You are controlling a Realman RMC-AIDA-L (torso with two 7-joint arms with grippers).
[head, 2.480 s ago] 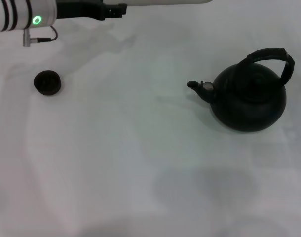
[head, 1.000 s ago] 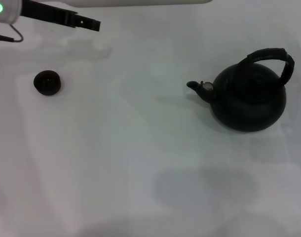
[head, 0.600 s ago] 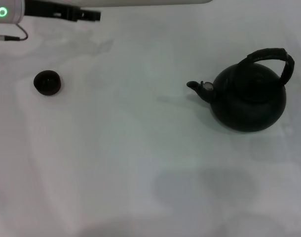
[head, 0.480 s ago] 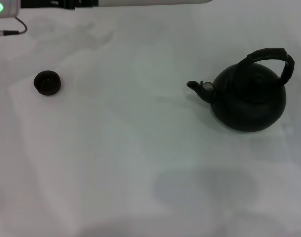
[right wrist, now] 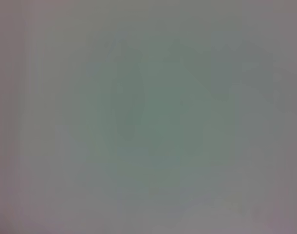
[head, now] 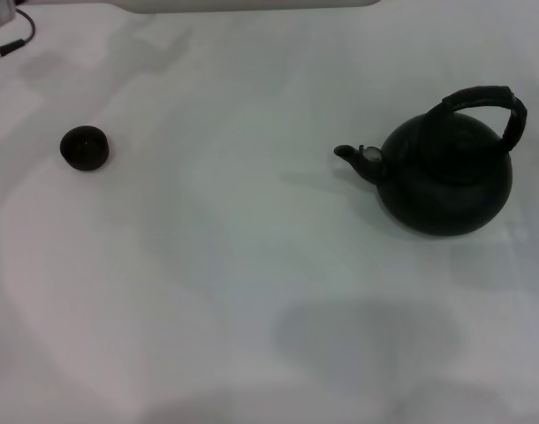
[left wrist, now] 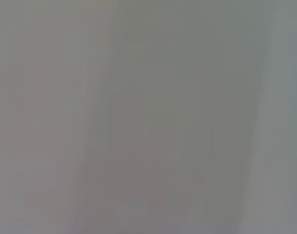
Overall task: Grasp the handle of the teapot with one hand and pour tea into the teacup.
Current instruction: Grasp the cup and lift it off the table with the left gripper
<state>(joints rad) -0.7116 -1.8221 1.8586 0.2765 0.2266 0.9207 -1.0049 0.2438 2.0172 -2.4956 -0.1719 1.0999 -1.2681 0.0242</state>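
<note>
Two dark things only on pale white surface (head: 252, 291), well apart. Toward right of frame, upright: large round-bellied matte black teapot (head: 444, 181), short stubby spout (head: 347, 154) pointing left, thick black arched bail handle (head: 486, 104) looping over its top, untouched. Toward upper left, farther back: tiny round dark brown-black teacup (head: 84, 147), upright. At extreme upper left corner, only a sliver of left arm with cable (head: 11, 40). Neither pincer visible; state of both impossible to tell. Wrist views: blank grey.
</note>
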